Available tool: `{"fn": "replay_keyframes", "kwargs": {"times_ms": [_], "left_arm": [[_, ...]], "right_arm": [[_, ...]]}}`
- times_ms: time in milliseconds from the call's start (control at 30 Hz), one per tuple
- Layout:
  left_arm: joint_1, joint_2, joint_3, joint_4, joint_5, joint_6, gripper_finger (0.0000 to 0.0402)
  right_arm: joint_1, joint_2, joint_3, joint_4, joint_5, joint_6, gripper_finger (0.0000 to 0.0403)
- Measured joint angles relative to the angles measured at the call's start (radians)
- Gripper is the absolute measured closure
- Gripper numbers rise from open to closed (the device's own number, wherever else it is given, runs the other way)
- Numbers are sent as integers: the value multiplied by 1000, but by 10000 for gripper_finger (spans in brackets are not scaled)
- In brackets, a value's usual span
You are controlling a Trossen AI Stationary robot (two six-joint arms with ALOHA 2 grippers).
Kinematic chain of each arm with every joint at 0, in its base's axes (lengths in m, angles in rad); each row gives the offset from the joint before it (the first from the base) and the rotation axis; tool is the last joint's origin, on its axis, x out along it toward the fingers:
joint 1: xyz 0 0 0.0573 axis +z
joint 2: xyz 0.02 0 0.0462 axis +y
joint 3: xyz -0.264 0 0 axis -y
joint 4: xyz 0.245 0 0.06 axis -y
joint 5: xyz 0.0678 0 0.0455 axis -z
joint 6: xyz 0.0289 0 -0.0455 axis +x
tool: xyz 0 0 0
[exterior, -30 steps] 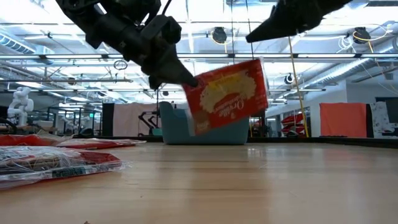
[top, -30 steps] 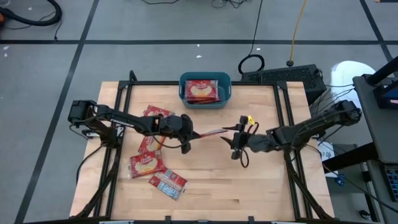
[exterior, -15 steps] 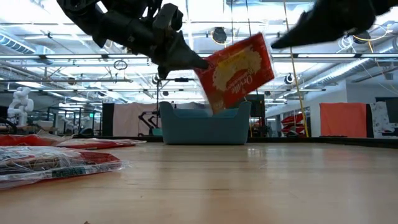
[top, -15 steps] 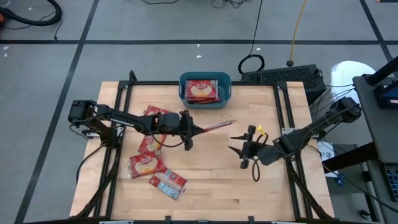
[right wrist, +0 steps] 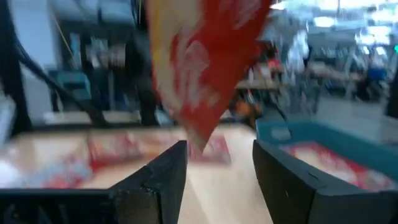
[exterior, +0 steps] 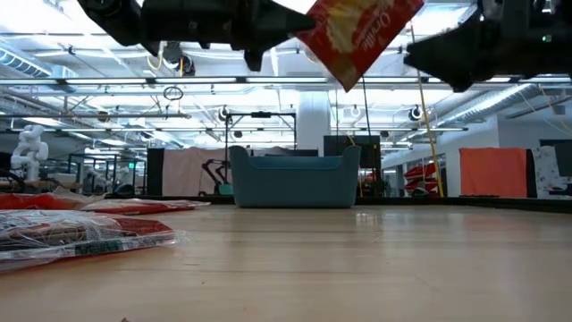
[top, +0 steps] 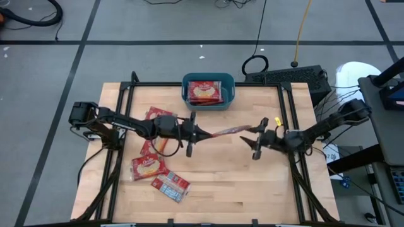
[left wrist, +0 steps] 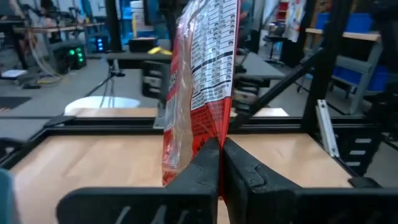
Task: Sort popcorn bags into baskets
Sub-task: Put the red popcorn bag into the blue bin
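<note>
1. The bench (top: 252, 189) has not been touched; loose popcorn bags (top: 149, 166) are left behind the left hand.
2. The held bag (top: 228, 131) has been lifted higher, clamped in the closed left hand (top: 201, 133), mid-air short of the basket (top: 208, 104).
3. The right hand (top: 255, 137) has been brought back, open, to the bag's free end; nothing gripped. Likely a handover.

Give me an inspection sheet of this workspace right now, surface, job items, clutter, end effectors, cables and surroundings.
Surface: wooden table, black frame rails.
Job's things: teal basket at the far edge, popcorn bags inside; held bag in the air; loose bags on the left.
Clutter: nothing seen.
End effectors: left end effector shut on held bag; right end effector open at the bag's other end.
Cables: coiled cable on the floor.
Surroundings: keyboard beyond the table.
</note>
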Motion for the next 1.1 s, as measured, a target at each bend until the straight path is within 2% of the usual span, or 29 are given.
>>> {"fn": "replay_keyframes", "kwargs": {"times_ms": [67, 167, 367, 633, 767, 1000, 1100], "left_arm": [[-11, 0, 0, -1, 4, 9, 391], [-25, 0, 0, 14, 22, 42, 393], [-42, 0, 0, 76, 64, 87, 392], [-41, 0, 0, 91, 63, 131, 397], [-41, 0, 0, 100, 63, 135, 389], [-41, 0, 0, 81, 55, 139, 394], [-42, 0, 0, 66, 36, 142, 379]], "right_arm": [[-33, 0, -15, 62, -70, -30, 227], [-86, 0, -7, 61, -164, -42, 227], [-169, 1, 33, 61, -435, -39, 227], [-197, 4, 140, -1, -595, -64, 239], [-200, 24, 169, -22, -625, -81, 279], [-200, 48, 177, -21, -625, -92, 382], [-200, 48, 177, -29, -621, -91, 393]]}}
